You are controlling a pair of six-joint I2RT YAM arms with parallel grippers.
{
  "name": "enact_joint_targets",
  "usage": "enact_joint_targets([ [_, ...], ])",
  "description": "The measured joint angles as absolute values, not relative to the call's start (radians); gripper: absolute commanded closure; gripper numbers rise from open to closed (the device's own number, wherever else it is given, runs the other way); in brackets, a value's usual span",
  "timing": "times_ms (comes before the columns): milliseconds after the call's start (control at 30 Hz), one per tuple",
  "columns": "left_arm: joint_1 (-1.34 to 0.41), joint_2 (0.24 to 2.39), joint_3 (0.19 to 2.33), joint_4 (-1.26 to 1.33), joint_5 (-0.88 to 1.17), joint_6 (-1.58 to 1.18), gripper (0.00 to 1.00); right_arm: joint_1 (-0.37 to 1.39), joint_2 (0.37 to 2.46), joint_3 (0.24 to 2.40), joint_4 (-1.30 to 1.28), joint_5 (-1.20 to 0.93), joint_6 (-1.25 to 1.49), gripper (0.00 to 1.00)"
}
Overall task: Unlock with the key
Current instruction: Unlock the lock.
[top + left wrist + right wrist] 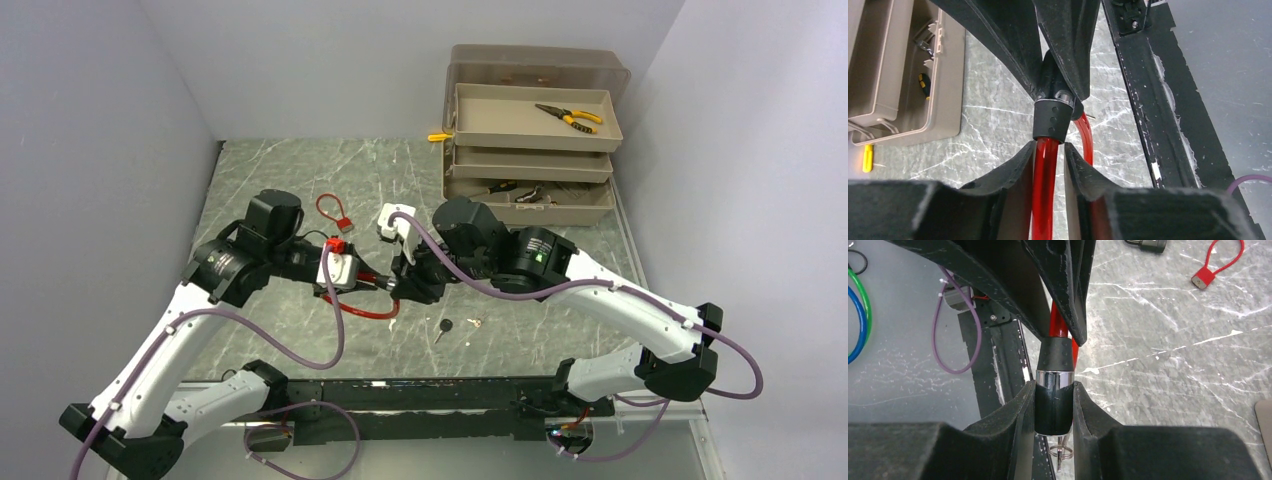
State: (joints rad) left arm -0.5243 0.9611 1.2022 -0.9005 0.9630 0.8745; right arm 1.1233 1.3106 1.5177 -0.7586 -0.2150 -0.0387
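A cable lock hangs in the air between both grippers. Its black barrel (1054,405) with a chrome band is held by my right gripper (1054,390), which is shut on it. The lock's red cable (1044,190) leaves a black sleeve (1052,117), and my left gripper (1050,150) is closing on the cable just behind that sleeve. In the top view the grippers meet tip to tip at mid-table (392,284), with the cable loop (370,312) drooping below. A black-headed key (441,329) lies loose on the table in front, untouched. A small silver key (473,322) lies beside it.
An open tan toolbox (530,140) with pliers (568,117) stands at the back right. A small red cable lock (335,212) lies behind the left arm. A black rail (420,400) runs along the near edge. Grey walls close in both sides.
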Motion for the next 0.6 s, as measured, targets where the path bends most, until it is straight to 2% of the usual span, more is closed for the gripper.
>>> enact_joint_targets([
  [67,-0.531,0.968,1.202,-0.91,0.962,0.878,0.79,1.129,1.311,1.518,-0.764,-0.213,-0.042,1.0],
  [133,-0.534,0.968,1.202,-0.911,0.962,0.874,0.91,1.136,1.311,1.518,-0.764,-0.209,-0.046,1.0],
  [233,-0.538,0.967,1.202,-0.911,0.954,0.869,1.0,1.14,1.311,1.518,-0.765,-0.207,-0.052,1.0],
  [267,-0.539,0.967,1.202,-0.911,0.952,0.868,1.0,1.14,1.312,1.518,-0.765,-0.205,-0.054,0.95],
  [367,-0.54,0.968,1.202,-0.908,0.939,0.858,1.0,1.14,1.315,1.52,-0.767,-0.199,-0.06,0.72],
  [433,-0.541,0.968,1.202,-0.903,0.932,0.849,1.0,1.14,1.316,1.52,-0.767,-0.191,-0.061,0.62],
  [500,-0.543,0.968,1.202,-0.898,0.918,0.839,1.0,1.14,1.314,1.52,-0.762,-0.173,-0.062,0.6],
  [600,-0.545,0.967,1.202,-0.894,0.895,0.812,1.0,1.139,1.299,1.519,-0.743,-0.128,-0.061,0.64],
])
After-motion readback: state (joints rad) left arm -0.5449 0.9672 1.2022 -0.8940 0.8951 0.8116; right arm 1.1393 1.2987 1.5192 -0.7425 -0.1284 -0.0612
